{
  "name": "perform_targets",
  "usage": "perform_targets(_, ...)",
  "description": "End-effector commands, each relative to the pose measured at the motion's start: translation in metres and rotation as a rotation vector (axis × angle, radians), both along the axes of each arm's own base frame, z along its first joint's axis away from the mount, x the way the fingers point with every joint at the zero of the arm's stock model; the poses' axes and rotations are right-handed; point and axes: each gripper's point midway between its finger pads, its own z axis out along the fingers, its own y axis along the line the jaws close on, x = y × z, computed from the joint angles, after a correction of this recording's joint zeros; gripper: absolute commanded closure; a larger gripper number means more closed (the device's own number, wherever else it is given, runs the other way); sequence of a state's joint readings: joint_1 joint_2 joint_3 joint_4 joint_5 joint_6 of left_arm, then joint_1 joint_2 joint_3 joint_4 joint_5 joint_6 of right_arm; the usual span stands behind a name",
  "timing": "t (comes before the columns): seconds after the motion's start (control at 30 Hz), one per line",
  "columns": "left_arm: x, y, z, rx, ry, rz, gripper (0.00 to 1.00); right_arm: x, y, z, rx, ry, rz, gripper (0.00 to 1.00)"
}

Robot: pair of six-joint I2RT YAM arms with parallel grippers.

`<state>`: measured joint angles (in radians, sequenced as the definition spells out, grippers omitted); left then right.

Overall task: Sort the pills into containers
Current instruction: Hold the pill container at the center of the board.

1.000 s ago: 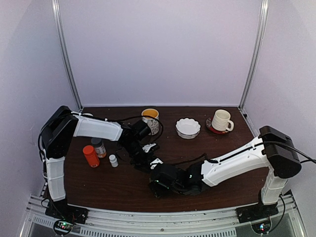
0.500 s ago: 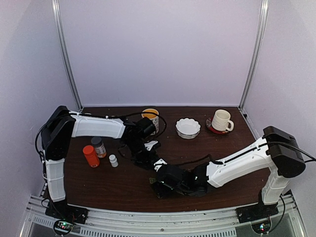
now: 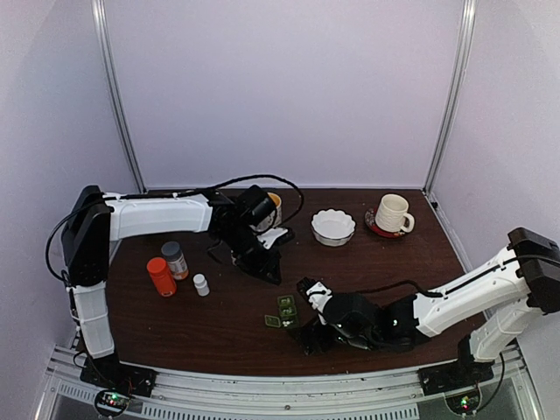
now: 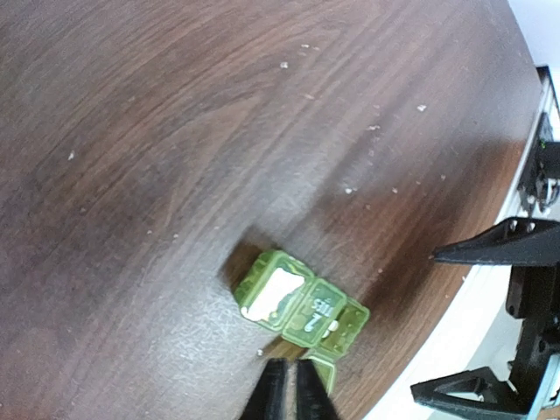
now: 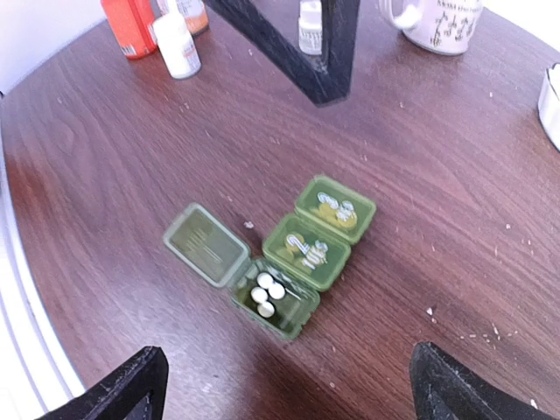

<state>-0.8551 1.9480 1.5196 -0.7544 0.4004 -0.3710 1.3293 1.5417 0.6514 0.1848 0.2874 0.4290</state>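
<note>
- Well, the box (image 5: 306,251) sits on the desk (image 3: 175,337) near the front edge. It lies just ahead of my right end effector (image 5: 289,350), with the left end effector (image 4: 291,394) hanging over the desk behind it, apart from it.
- One end cell is open, its lid (image 5: 206,243) folded out flat beside it, and four white pills (image 5: 267,295) lie inside. I count that cell as filled.
- The other two cells are shut and I cannot tell what they hold, so I judge the sort to be partway through. The open lid has yet to be closed.
- I can pick out no loose pills on the desk, only pale specks. Three bottles (image 3: 175,260) stand upright, well off to the left.
- The right end effector is spread wide and holds nothing.
- The left end effector has its tips drawn almost together, with nothing visible between them.
- For writing, the middle lid shows a "2" with small letters beside it, possibly "TUES", but they are too blurred to be sure. The mug (image 5: 437,22) carries dark print I cannot read.
</note>
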Motion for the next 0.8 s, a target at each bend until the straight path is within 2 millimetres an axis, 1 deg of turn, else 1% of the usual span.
perform_targets(0.0,-0.006,-0.021,0.017,-0.094,-0.03,-0.122,0.98,0.002,0.014,0.024,0.104,-0.027,0.014,0.01)
perform_targets(0.03,-0.01,-0.025,0.017,-0.109,-0.023,-0.148,1.0,0.001,0.015,0.023,0.101,-0.024,0.013,0.01)
perform_targets(0.13,-0.023,-0.033,0.014,-0.146,0.006,-0.226,1.0,0.002,0.02,0.022,0.107,-0.015,0.01,0.01)
perform_targets(0.3,-0.032,-0.036,-0.004,-0.157,0.042,-0.297,1.0,0.001,0.031,0.019,0.093,0.002,0.03,0.02)
perform_targets(0.37,-0.036,-0.04,-0.007,-0.187,0.059,-0.328,1.0,0.002,0.036,0.018,0.08,0.002,0.029,0.02)
perform_targets(0.47,-0.044,-0.047,-0.007,-0.258,0.092,-0.383,1.0,0.004,0.042,0.018,0.072,0.001,0.029,0.01)
perform_targets(0.63,-0.044,-0.046,-0.017,-0.28,0.144,-0.389,1.0,0.006,0.05,0.011,0.034,0.011,0.029,0.01)
perform_targets(0.77,-0.044,-0.041,-0.036,-0.251,0.178,-0.375,1.0,0.009,0.053,0.007,0.001,0.007,0.021,0.01)
